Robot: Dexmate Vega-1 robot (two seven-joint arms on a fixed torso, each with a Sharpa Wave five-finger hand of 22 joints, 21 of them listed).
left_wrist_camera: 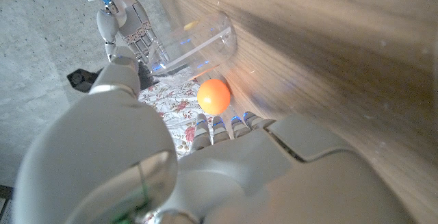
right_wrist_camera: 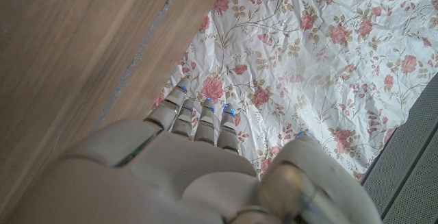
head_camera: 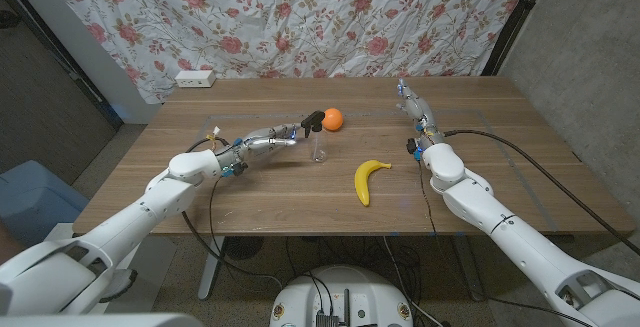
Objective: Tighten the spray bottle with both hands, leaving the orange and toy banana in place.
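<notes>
Near the middle of the wooden table (head_camera: 250,192) stands a small clear spray bottle (head_camera: 319,145) with a black trigger head (head_camera: 313,120), upright. Just behind it, and a little toward the robot's right, sits the orange (head_camera: 333,119), so close that from the head view the trigger head seems to meet it; I cannot tell whether they touch. A toy banana (head_camera: 367,180) lies nearer the front edge, to the right of the bottle and apart from it.

From the left, the left hand (head_camera: 265,143) reaches in with its fingers (head_camera: 289,135) stretched toward the bottle's neck. Their tips come right up to the trigger head, but they have not closed on it. Its wrist camera shows the clear bottle body (left_wrist_camera: 198,44) and the orange (left_wrist_camera: 213,96) beyond the knuckles.

Well off on the far right side, the right hand (head_camera: 415,106) is raised above the table with its fingers (right_wrist_camera: 198,120) straight and close together, holding nothing. A floral cloth (head_camera: 300,17) hangs behind the table, and a white power strip (head_camera: 195,79) lies at the back left.
</notes>
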